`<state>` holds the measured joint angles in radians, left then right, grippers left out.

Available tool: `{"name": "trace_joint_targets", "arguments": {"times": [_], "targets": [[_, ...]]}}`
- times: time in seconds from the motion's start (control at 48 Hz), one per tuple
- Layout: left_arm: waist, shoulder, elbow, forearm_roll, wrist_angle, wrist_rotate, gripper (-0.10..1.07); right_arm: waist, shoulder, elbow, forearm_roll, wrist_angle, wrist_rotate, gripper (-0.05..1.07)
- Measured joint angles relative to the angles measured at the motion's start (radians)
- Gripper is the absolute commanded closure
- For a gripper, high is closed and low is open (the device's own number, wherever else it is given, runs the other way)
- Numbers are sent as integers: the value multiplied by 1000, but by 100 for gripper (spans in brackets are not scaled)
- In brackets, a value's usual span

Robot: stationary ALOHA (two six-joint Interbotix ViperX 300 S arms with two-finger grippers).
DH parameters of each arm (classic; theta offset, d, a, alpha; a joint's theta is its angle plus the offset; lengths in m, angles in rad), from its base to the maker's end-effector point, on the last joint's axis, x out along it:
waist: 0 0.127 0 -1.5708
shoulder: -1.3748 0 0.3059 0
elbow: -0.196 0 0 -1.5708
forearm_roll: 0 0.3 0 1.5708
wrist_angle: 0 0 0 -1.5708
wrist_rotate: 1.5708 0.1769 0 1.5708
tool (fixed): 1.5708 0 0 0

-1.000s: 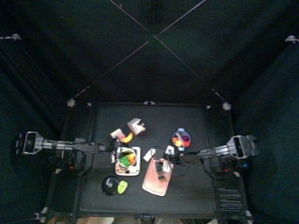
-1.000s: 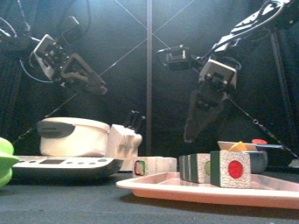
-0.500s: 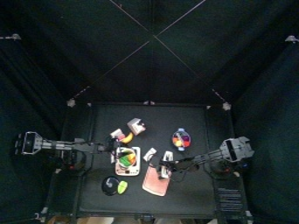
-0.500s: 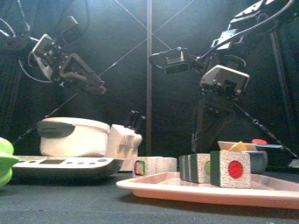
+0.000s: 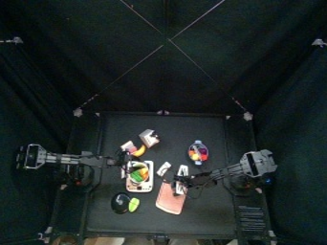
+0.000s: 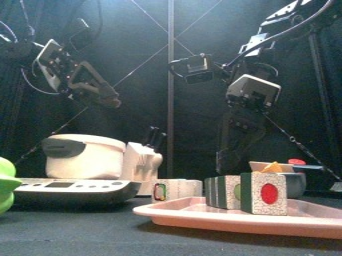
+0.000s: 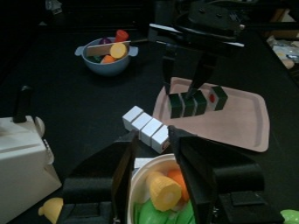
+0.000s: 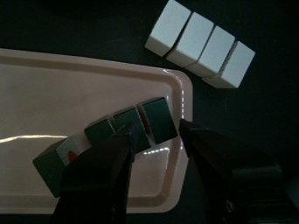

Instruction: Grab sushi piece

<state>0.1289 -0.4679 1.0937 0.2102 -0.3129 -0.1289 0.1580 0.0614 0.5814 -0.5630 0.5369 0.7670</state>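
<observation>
Sushi pieces (image 8: 114, 133) under open right end effector (image 8: 160, 147)

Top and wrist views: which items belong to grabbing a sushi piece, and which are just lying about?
Job:
- sushi pieces in a row
- pink tray holding them
- right gripper, open above the row

Lying about:
- white blocks beside the tray
- blue bowl of toy food
- white appliance
- left gripper, resting over a white bowl of toy vegetables

We take the row of white blocks (image 7: 146, 129) as our landmark. Just beside it lies the pink tray (image 7: 246, 131). Well beyond it stands a blue bowl of coloured fruit (image 7: 107, 58). Near it sits a white bowl of vegetables (image 7: 160, 188), and a white appliance (image 7: 21, 166) stands off to the side.
</observation>
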Motion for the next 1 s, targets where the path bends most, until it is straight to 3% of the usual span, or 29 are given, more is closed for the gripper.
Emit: {"name": "trace_joint_targets", "arguments": {"times": [1.0], "targets": [[5, 2, 3, -2, -2, 0, 22, -26, 9, -5, 0, 2, -3, 23]]}}
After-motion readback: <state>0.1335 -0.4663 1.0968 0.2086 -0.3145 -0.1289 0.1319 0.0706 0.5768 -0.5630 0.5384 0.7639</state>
